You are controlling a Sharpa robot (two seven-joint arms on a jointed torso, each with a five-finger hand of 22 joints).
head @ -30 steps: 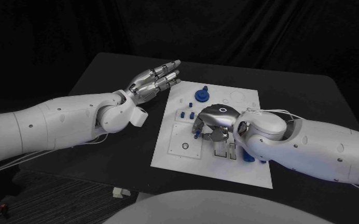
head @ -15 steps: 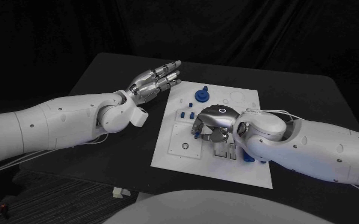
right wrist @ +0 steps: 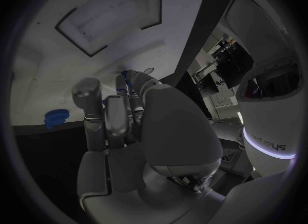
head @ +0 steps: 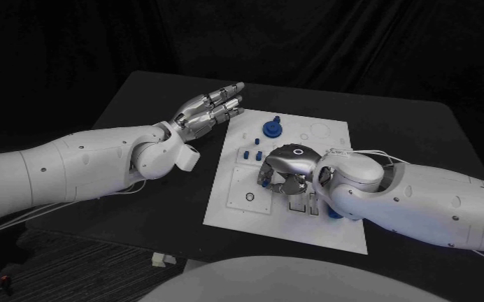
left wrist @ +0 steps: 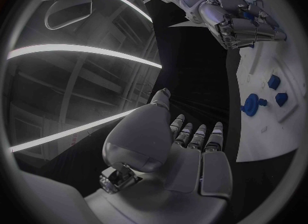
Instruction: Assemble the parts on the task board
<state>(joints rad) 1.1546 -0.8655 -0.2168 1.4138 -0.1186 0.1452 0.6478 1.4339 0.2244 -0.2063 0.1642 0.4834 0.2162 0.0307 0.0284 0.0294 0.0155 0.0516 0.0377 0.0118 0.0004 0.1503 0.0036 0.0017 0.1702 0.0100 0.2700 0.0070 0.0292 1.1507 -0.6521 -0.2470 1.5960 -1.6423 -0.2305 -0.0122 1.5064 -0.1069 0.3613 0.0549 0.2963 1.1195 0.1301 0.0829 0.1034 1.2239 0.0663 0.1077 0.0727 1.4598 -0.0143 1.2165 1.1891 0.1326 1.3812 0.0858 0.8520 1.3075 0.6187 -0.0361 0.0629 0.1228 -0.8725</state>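
Right hand [head: 285, 169] working over the task board [head: 328, 228]
Its fingers are curling around a small blue part [head: 268, 182]; the left hand [head: 209, 108] is hovering flat, fingers apart, holding nothing.

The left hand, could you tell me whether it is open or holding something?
Open. The left hand hovers beside the task board with its fingers stretched out and nothing in them.

The black table [head: 151, 99] spreads out beneath both hands, its bare dark top showing to the outer side of the left hand and beyond its fingertips. Behind the table, past the reach of either hand, a black curtain [head: 303, 22] hangs in soft folds across the whole back of the scene.
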